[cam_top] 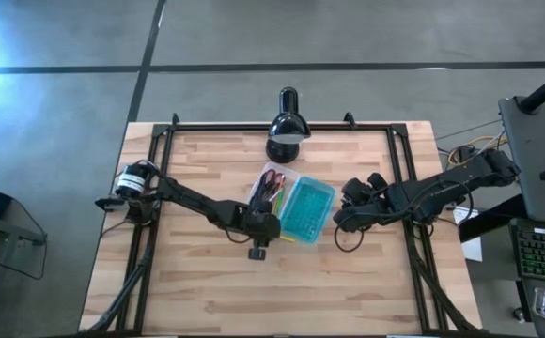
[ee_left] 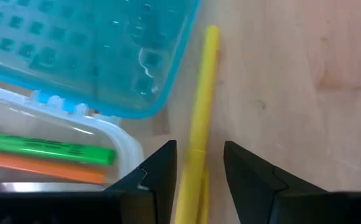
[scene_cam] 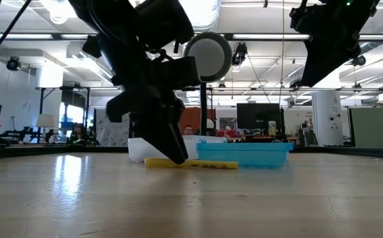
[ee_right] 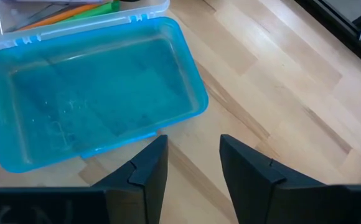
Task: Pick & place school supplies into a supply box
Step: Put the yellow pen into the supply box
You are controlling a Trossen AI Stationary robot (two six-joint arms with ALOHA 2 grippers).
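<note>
I have the left gripper (ee_left: 198,168) down at the table with its fingers partly open, one either side of the yellow pen (ee_left: 200,118), gripping nothing yet. The pen lies flat on the table (cam_top: 197,282), just off the blue lid's (cam_top: 305,210) six o'clock edge. The open box's clear tray (ee_left: 121,140) sits at the lid's ten o'clock and already holds a green pen (ee_left: 50,147) and an orange one (ee_left: 37,167).

To do this well, I want the pen centred between the fingers before closing, and the tips low enough to catch it, though from the low view I can't tell whether they touch the wood. Then a straight lift, clear of the lid's rim.

The right gripper (ee_right: 193,168) hovers above the table at the lid's three o'clock, fingers partly open and empty.
</note>
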